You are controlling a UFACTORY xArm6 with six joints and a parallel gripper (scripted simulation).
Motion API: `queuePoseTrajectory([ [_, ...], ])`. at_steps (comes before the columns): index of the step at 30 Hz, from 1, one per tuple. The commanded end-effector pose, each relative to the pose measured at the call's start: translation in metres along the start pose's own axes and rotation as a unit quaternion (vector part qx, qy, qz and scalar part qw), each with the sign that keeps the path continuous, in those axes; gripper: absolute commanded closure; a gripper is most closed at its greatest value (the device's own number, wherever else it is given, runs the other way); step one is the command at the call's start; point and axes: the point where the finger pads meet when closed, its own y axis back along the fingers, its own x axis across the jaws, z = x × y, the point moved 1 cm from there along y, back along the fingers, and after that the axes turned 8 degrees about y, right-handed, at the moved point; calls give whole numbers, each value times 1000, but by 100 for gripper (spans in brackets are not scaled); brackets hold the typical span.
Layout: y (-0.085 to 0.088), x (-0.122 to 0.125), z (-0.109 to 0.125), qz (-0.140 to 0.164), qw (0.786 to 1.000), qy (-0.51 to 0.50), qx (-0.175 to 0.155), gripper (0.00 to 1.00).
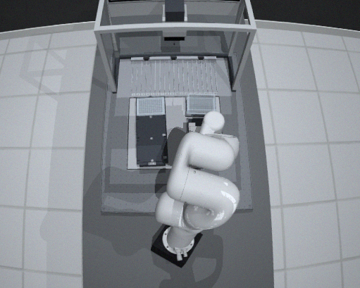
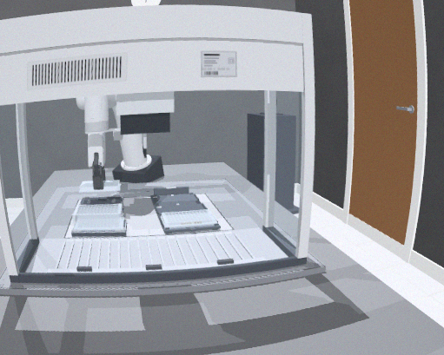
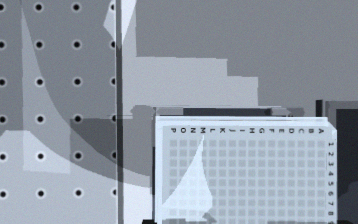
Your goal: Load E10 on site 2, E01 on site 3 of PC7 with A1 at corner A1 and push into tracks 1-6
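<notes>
The dark plate carrier PC7 (image 1: 151,134) lies on the apron in front of the rails (image 1: 174,76), and also shows in the exterior view (image 2: 182,209). A pale 96-well plate, E01 (image 1: 150,105), sits on its far site by the rails. The other two sites look bare. My gripper (image 2: 98,182) is at the near end of the nest row, hidden under the arm in the overhead view. It is shut on E10 (image 3: 245,170), the 384-well plate with rows A to P. The deep-well block E07 (image 1: 201,104) sits in the far nest.
The middle nest S2 (image 1: 195,122) is dark and holds nothing. The instrument's frame posts (image 2: 269,161) stand at both sides of the rails. A perforated deck (image 3: 40,100) lies beside the held plate. The arm's own links (image 1: 202,170) cover the near nests from above.
</notes>
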Motion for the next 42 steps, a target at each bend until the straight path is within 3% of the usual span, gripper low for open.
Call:
queuePoseTrajectory([
  [1,11,1,0,1,1000,0,-1,100],
  [42,73,1,0,1,1000,0,-1,100],
])
